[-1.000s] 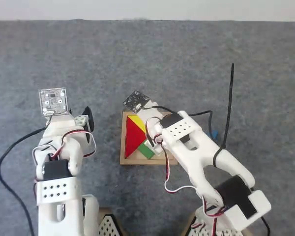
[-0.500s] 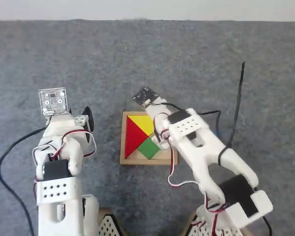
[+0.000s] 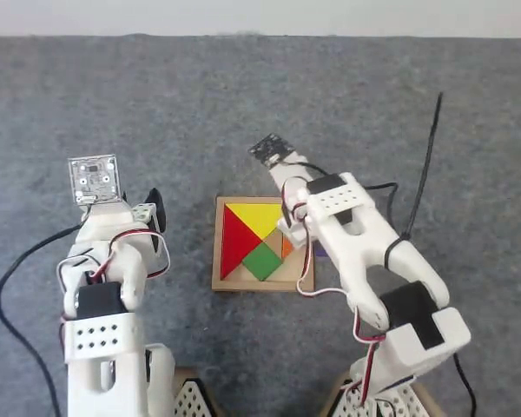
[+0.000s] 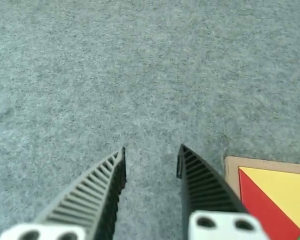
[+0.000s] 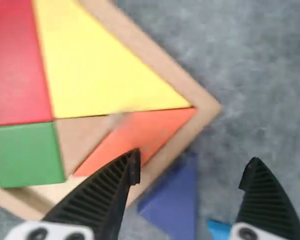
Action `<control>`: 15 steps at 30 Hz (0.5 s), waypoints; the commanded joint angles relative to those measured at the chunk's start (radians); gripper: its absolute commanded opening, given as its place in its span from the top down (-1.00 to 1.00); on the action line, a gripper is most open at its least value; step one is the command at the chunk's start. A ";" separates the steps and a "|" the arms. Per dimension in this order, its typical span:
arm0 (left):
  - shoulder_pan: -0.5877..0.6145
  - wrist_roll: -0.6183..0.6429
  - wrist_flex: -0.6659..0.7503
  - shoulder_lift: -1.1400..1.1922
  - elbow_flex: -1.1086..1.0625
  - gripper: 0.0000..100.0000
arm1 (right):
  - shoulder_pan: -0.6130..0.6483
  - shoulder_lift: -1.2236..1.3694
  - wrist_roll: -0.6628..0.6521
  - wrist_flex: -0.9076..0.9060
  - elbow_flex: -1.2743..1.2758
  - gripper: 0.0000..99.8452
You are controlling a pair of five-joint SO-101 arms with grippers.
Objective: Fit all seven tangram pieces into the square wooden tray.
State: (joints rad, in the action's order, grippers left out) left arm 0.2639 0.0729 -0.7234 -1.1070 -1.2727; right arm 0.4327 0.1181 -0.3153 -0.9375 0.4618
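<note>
Inside the square wooden tray (image 3: 217,261), four pieces are lying flat: red triangle (image 3: 234,241), yellow triangle (image 3: 256,217), green square (image 3: 262,261), orange piece (image 3: 286,248). Yellow and red are touching along one edge; green is touching red. Bare wood is showing between green and orange. Just outside the tray's rim, beside the orange piece, a dark blue piece (image 5: 175,200) is lying on the grey carpet (image 3: 156,104), a light blue piece (image 5: 217,230) just beyond it. The right gripper (image 5: 194,167) is hovering over that rim and the dark blue piece, jaws spread wide, gripping nothing. The left gripper (image 4: 152,152) is hanging over carpet off the tray's opposite side, near a corner, jaws parted, empty.
</note>
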 commanded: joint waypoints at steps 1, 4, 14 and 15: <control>0.002 0.003 0.028 -0.018 0.021 0.67 | -0.039 -0.128 -0.011 -0.061 -0.034 0.34; 0.002 0.003 0.028 -0.018 0.021 0.67 | -0.050 -0.286 -0.009 -0.142 -0.028 0.34; -0.020 0.003 0.012 -0.020 0.021 0.67 | -0.323 -0.401 -0.117 -0.274 0.037 0.34; -0.020 0.003 0.009 -0.020 0.021 0.67 | -0.329 -0.390 -0.115 -0.268 0.048 0.34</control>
State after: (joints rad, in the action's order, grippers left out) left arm 0.2532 0.0729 -0.7234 -1.1070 -1.2727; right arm 0.1412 -0.2455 -0.4058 -1.2213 0.5048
